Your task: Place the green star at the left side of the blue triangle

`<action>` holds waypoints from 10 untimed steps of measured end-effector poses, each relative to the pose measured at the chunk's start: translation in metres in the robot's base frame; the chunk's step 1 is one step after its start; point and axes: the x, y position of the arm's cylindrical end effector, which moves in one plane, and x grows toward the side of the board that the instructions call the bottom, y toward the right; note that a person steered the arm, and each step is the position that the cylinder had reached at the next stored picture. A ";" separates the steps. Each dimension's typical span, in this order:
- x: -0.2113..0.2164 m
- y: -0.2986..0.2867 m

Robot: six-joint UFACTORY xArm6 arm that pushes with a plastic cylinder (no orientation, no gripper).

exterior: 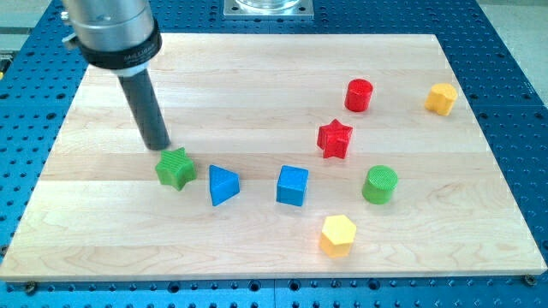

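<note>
Tip (159,147): at the lower end of the dark rod, just off the green star's upper-left corner, touching or nearly so; contact not certain.
Pincer: none on this arm, only the straight rod, so nothing clenched or grasped.
Green star (175,168): flat on the wooden board (257,85), in the view's left half, just beside the blue triangle on its left, a narrow gap between.
Blue triangle (223,185): right of the green star and slightly nearer the view's bottom.
Blue cube (292,185): right of the blue triangle, apart from it, at about the same height in the view.
Red star (334,139): above and right of the blue cube, near the board's middle.
Red cylinder (359,94): toward the view's top right, above the red star.
Green cylinder (379,184): right of the blue cube, below the red star.
Yellow hexagonal block, lower (337,234): near the view's bottom, between blue cube and green cylinder.
Yellow heart-shaped block, upper (441,98): close to the board's right edge, right of the red cylinder.
</note>
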 end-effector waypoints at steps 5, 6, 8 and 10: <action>0.070 0.023; 0.071 -0.021; 0.185 0.001; 0.134 0.020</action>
